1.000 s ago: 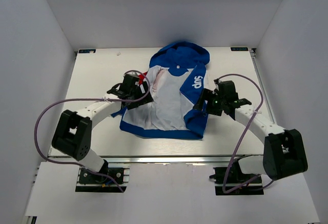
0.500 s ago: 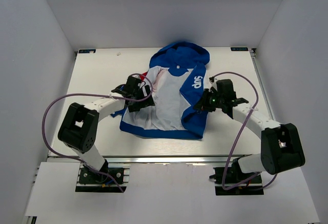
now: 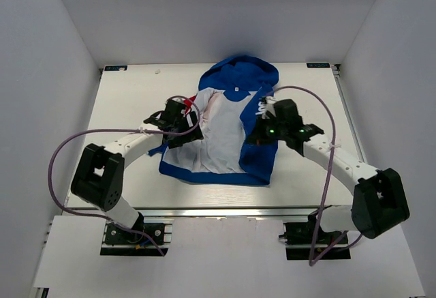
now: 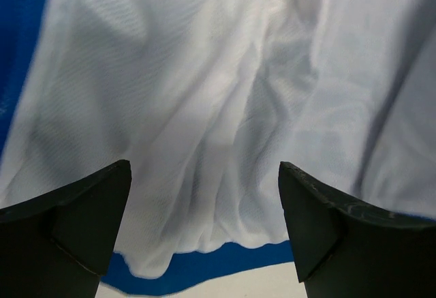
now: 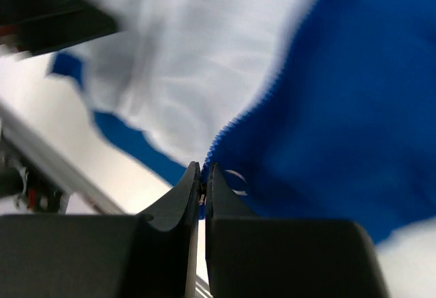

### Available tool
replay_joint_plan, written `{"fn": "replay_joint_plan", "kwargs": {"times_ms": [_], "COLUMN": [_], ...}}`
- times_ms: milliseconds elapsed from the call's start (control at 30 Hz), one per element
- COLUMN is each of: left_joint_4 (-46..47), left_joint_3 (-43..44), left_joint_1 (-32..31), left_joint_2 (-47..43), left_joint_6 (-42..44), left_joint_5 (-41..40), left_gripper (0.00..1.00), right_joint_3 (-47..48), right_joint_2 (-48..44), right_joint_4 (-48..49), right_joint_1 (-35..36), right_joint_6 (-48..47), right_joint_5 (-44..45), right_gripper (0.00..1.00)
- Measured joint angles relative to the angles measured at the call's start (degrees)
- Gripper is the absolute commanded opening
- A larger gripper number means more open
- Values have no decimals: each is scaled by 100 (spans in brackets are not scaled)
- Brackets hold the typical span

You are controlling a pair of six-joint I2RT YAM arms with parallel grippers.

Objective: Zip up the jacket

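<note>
Between the tightly closed tips of the right gripper sits the blue zip edge of the jacket, which lies unzipped, lining upward. Directly beneath the left gripper, spread wide and gripping nothing, lies white lining.

"What sort of place is this?"

"A robotics lab, a boxed-in test cell rather than a home or a shop."

"What shows it?"

"The left arm and the right arm stand on black plates fixed along an aluminium rail at the near edge of a white tabletop. Plain pale walls close it in on three sides. Purple cables loop loose from each arm."

"Anything domestic?"

"Only the jacket, spread flat between the arms under even, shadowless light."
</note>
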Motion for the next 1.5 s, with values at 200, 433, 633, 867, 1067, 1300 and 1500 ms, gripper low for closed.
{"fn": "replay_joint_plan", "kwargs": {"times_ms": [200,433,633,867,1067,1300,1500], "left_joint_4": [-1054,-1497,-1528,-1104,-535,-411,-461], "left_joint_3": [341,332,234,39,76,1062,2074], "left_joint_1": [138,822,820,820,817,820,809], "left_joint_2": [-625,-1189,-1051,-933,-13,1456,2208], "left_joint_6": [-319,-507,-533,-472,-402,-249,-164], "left_joint_5": [-850,-1241,-1128,-581,116,643,820], "left_gripper": [98,98,98,98,98,98,98], "right_joint_3": [1185,1272,1217,804,103,144,850], "right_joint_2": [487,1665,1390,474,636,1635,2352], "right_joint_4": [-223,-1091,-1381,-999,-772,-444,-26], "right_joint_1": [1635,2509,2835,1932,422,-304,-1016], "right_joint_6": [-573,-1290,-1622,-1207,-774,-457,-382], "right_joint_5": [146,634,785,774,557,186,17], "right_gripper": [0,13,83,89,89,89,89]}}
